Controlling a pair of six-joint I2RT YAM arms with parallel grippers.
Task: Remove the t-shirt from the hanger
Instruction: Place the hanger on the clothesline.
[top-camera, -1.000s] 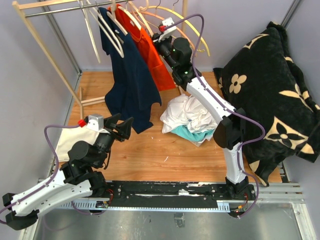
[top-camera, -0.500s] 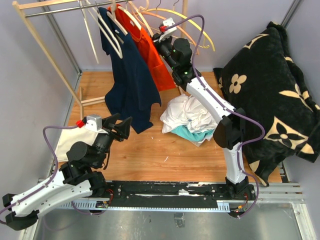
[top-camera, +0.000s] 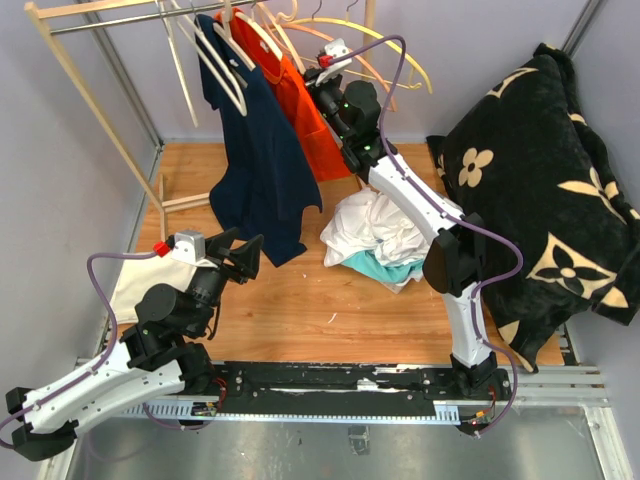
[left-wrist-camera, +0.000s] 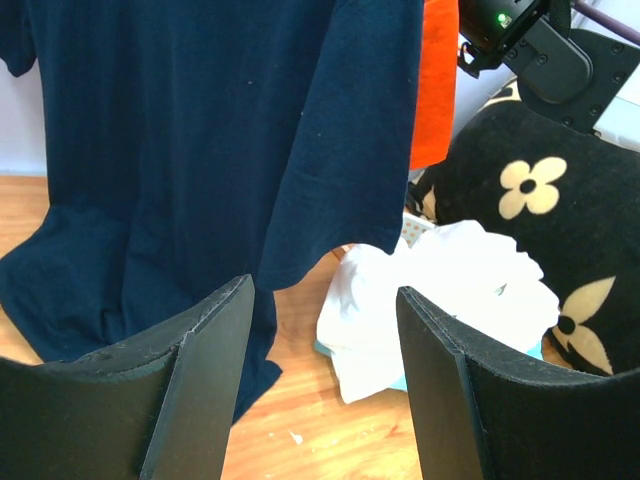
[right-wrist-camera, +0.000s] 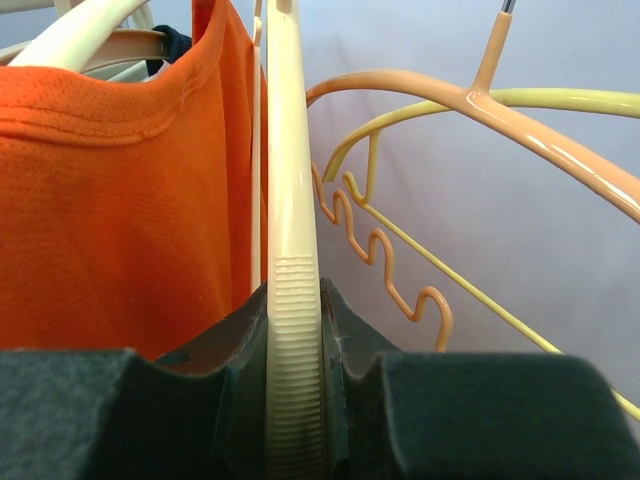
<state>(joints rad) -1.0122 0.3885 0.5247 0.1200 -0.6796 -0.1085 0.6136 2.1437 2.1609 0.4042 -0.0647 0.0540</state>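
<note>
L gripper (top-camera: 258, 255) is held up in the air at approx 8 o'clock over the wooden table (top-camera: 300, 310), jaws spread wide w/ nothing between them, tips aimed toward 1 o'clock at the hem of the navy t-shirt (top-camera: 255, 170), near it but not touching. A cream cloth (top-camera: 135, 285) lies flat just at 9 o'clock of that gripper. Mid-table, approx 2 o'clock from the L gripper, is a crumpled white cloth pile (top-camera: 375, 230) w/ a teal piece showing under its near edge. A black blanket (top-camera: 540, 180) w/ cream flower print fills the 3 o'clock side. Further back the navy t-shirt hangs from the rail (top-camera: 120, 20) of a wooden rack (top-camera: 85, 100), its hem reaching down close to the table. The orange t-shirt (right-wrist-camera: 110, 200) hangs at 12 o'clock, behind the navy one and partly hidden by it. R gripper (right-wrist-camera: 292, 330) is up at the rail, jaws closed tight on the ribbed arm of a cream hanger (right-wrist-camera: 290, 200); the orange t-shirt lies against that hanger's 9 o'clock side; can't tell if it's on this hanger. At 3 o'clock of the grip, bare peach (right-wrist-camera: 560, 150) and yellow (right-wrist-camera: 560, 97) hangers.
</note>
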